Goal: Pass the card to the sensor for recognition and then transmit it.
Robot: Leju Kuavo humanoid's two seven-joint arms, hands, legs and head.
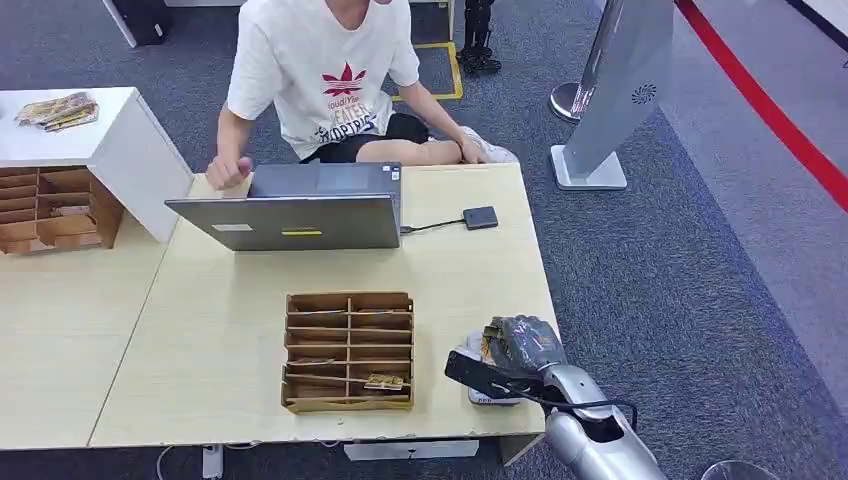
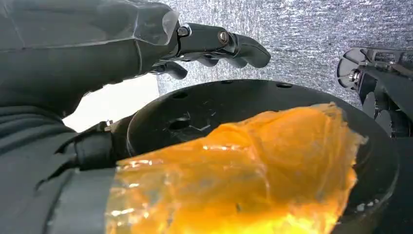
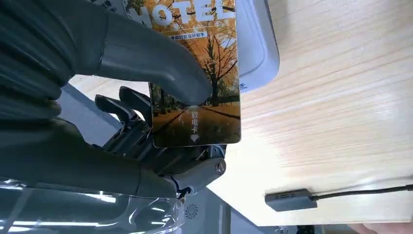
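- The right hand (image 1: 520, 345) sits at the near right corner of the counter (image 1: 470, 275), and from the head view it mostly covers a pale grey device (image 1: 492, 396) lying there. That's probably the sensor, but only its edges peek out.
- The right wrist view is way clearer: thick grey thumb pressed on the face of the card (image 3: 197, 73), darker fingers (image 3: 131, 109) behind it, so the card is pinched and held over that same pale grey device (image 3: 258, 44).
- The card has an autumn tree photo, big letters cut off by the frame edge, and small print I can't really read.
- Whether the card actually touches the device, can't tell.
- The left hand (image 2: 214, 46) has its dark fingers stretched out with nothing between them. An orange translucent film (image 2: 253, 170) blurs a big part of that view.
- The wooden card organiser (image 1: 349, 350) near the front of the counter has rows of slots. One low slot on the right holds a card-like thing (image 1: 384, 381); the others are too dark to judge.
- Second organiser (image 1: 55, 208) at the far left, cut off by the frame.
- Open laptop (image 1: 300, 208) at the back, with a cable running to a small black box (image 1: 480, 217).
- A person (image 1: 325, 80) sits behind it with a fist on the counter.
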